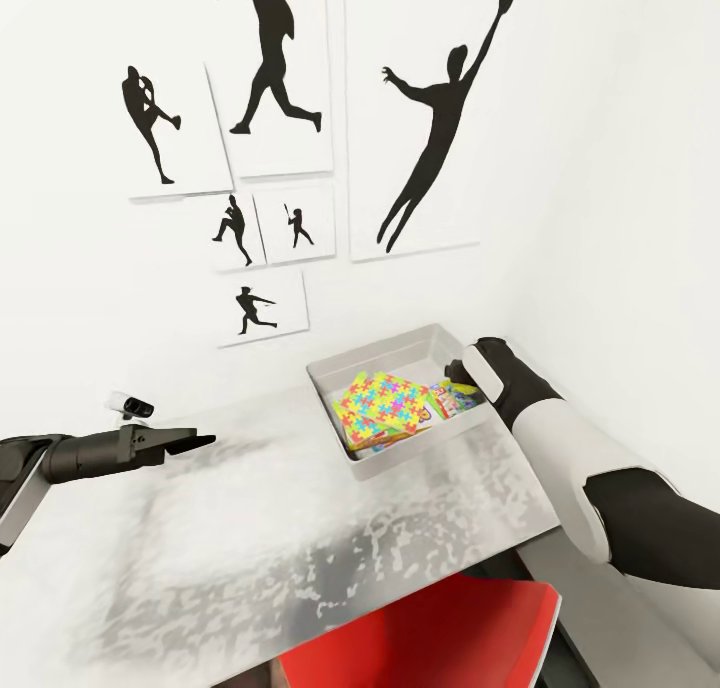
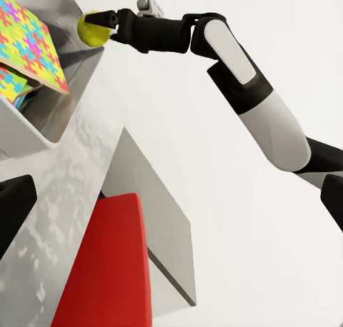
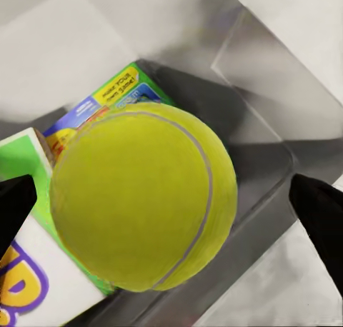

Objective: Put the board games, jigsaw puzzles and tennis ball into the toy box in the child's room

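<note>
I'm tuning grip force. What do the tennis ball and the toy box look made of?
The tennis ball, between the right gripper's open fingers: matte yellow-green felt by its look, with a pale curved seam, though little fuzz is rendered. The toy box: smooth light-grey walls with a soft sheen, probably hard plastic.

Yellow-green tennis ball (image 3: 143, 198) over grey toy box (image 1: 335, 378), jigsaw puzzle (image 1: 385, 403) tilted atop board games (image 1: 458, 400) inside

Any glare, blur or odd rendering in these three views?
Head view: the table top is mottled with blotchy grey reflections. Left wrist view: slightly soft overall. Right wrist view: the tennis ball looms large and slightly soft, and the toy box floor carries smeared reflections.
</note>
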{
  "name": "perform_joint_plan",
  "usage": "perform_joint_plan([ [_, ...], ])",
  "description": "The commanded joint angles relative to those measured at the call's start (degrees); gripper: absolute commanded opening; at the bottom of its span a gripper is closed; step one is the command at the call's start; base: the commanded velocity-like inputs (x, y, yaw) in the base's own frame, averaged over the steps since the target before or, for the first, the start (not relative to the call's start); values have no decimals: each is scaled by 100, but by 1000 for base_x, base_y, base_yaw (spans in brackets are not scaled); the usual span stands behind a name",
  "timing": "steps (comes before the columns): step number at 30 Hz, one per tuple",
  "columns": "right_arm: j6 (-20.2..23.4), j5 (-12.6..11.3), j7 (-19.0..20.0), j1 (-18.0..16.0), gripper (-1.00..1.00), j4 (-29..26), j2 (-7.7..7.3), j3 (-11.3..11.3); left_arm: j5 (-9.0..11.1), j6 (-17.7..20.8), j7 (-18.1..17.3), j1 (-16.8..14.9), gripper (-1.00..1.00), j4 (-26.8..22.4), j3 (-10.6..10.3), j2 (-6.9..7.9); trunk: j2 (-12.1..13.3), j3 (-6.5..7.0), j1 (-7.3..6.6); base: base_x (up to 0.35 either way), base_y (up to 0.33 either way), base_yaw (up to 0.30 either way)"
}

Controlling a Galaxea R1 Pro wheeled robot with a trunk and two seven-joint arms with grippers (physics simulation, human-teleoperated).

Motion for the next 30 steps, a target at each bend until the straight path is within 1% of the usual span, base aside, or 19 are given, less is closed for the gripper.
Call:
perform_joint_plan([
  [1,17,-61,-50,-6,100,-5,-5,43,7,61,-15,-4,100,-1,-2,3,-11,-11,3,0,0,0],
  [14,18,-67,-33,-6,100,-24,-4,36,7,60,-15,-4,100,-1,5,3,-11,-9,3,0,0,0],
  [24,27,-73,-19,-4,100,-35,-8,32,7,61,-15,-4,100,1,5,3,-11,71,3,0,0,0],
  [30,36,-87,0,-2,100,-76,-71,19,7,60,-15,-4,100,2,5,3,-11,125,3,0,0,0],
])
